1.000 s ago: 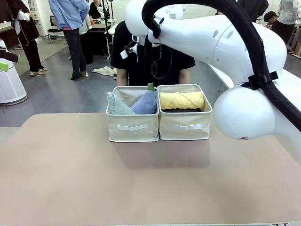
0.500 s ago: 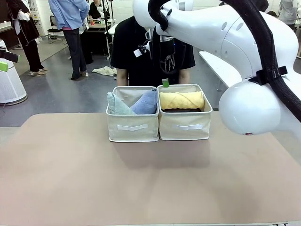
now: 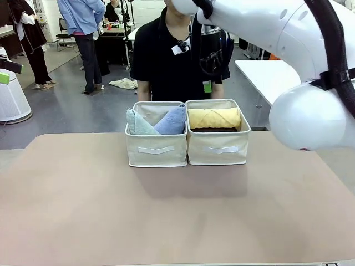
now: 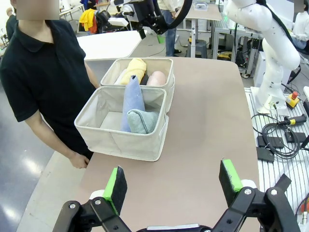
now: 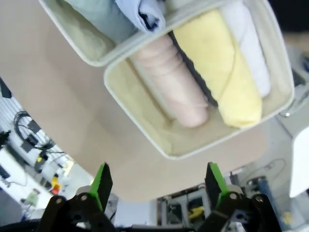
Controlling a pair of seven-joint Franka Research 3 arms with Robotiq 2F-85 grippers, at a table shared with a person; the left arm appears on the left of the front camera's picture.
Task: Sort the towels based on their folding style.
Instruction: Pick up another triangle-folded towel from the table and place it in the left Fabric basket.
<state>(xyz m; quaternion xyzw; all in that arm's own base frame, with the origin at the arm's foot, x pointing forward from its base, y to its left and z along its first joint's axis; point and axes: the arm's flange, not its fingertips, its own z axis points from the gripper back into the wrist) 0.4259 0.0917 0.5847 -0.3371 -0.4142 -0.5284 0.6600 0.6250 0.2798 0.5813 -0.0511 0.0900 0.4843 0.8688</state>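
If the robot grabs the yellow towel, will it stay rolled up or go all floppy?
The yellow towel is soft terry cloth, so it would probably squash under the fingers. Nothing visibly ties the roll, so a loose end might unwind and droop. It looks light, and packed among other rolls in its bin, it might drag on them.

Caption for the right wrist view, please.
Open right gripper above the bin holding rolled pink, yellow and white towels.

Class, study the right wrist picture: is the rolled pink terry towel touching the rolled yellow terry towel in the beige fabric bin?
Apart. In the right wrist view a dark grey towel lies between the rolled pink terry towel and the rolled yellow terry towel.
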